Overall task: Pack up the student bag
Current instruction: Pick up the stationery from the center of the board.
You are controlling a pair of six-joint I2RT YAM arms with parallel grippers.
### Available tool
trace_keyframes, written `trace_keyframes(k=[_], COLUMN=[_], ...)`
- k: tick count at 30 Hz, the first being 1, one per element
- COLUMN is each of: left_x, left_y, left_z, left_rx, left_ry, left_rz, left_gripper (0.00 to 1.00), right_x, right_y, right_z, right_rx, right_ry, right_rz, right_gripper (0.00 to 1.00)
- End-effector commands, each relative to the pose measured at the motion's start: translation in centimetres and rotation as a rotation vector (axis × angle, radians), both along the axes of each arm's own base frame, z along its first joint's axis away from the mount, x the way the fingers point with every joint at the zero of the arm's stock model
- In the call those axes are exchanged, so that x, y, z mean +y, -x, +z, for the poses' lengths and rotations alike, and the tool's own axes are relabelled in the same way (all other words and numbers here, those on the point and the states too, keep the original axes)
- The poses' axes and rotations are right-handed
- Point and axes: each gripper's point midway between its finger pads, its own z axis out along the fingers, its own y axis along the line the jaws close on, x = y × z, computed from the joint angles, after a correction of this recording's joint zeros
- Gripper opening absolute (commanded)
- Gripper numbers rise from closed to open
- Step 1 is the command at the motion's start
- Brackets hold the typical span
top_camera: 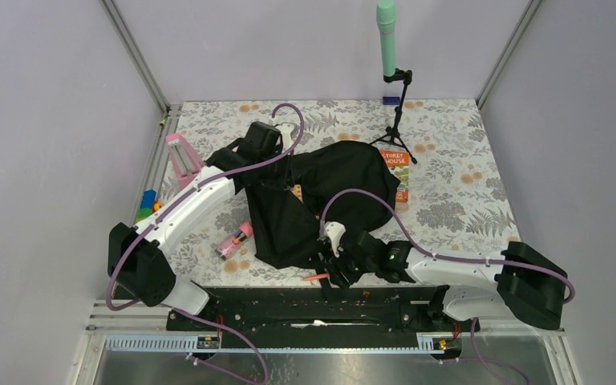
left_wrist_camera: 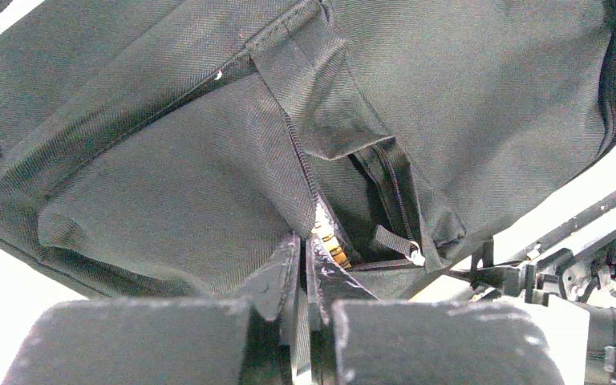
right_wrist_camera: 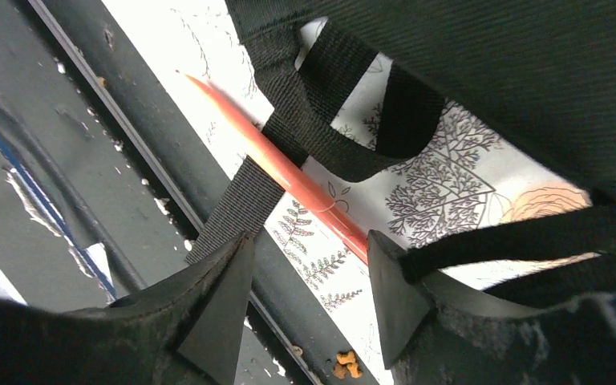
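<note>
At the far left of the flowery surface (top_camera: 465, 184) stand a pink holder (top_camera: 180, 156) and some small coloured blocks (top_camera: 146, 204). A pink tube (top_camera: 235, 239) lies a bit nearer the middle. The left arm (top_camera: 200, 196) reaches up and away from its base, over the blocks, and bends in toward the middle. The left jaws are closed tight on a fold of the student bag (top_camera: 345, 184), right by its zipper (left_wrist_camera: 301, 172). The bag is big and black. It lies crumpled in the middle of the surface, with one part lifted up by that grip.

The right arm (top_camera: 465, 269) lies low along the near edge and points left, toward the bag's near corner. The right jaws are open. An orange pencil (right_wrist_camera: 289, 172) lies between the two tips, and a black strap (right_wrist_camera: 321, 104) of the bag passes under it. The tips do not press on it.

Just right of the bag, a book (top_camera: 403, 192) peeks out from under it. Behind the book stands a black stand (top_camera: 397, 120) holding a green stick (top_camera: 387, 32).
</note>
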Motion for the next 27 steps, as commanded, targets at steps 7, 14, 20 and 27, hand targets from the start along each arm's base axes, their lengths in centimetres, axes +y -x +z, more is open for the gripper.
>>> trace_keyframes(k=[7,14,20,27], left_x=[-0.2,-0.2,-0.2,-0.2], left_y=[-0.6,-0.6,-0.6,-0.6], left_z=[3.1,3.3,3.4,3.4], left_rx=[-0.107,-0.112,-0.113,-0.115], left_ry=[0.055,0.055,0.057,0.056], left_rz=[-0.004,-0.004,-0.005,-0.005], left_gripper=[0.0,0.0,0.0,0.0], right_x=[0.9,1.0,0.6,0.8], right_y=[-0.7,-0.5,-0.5,-0.3], right_z=[-1.2,-1.8,-1.9,-0.2], right_rx=[-0.14,-0.16,-0.167,-0.177], right_ry=[0.098,0.158,0.176,0.127], right_rz=[0.04,0.037,0.015,0.029], right_gripper=[0.61,0.47,0.28,0.08])
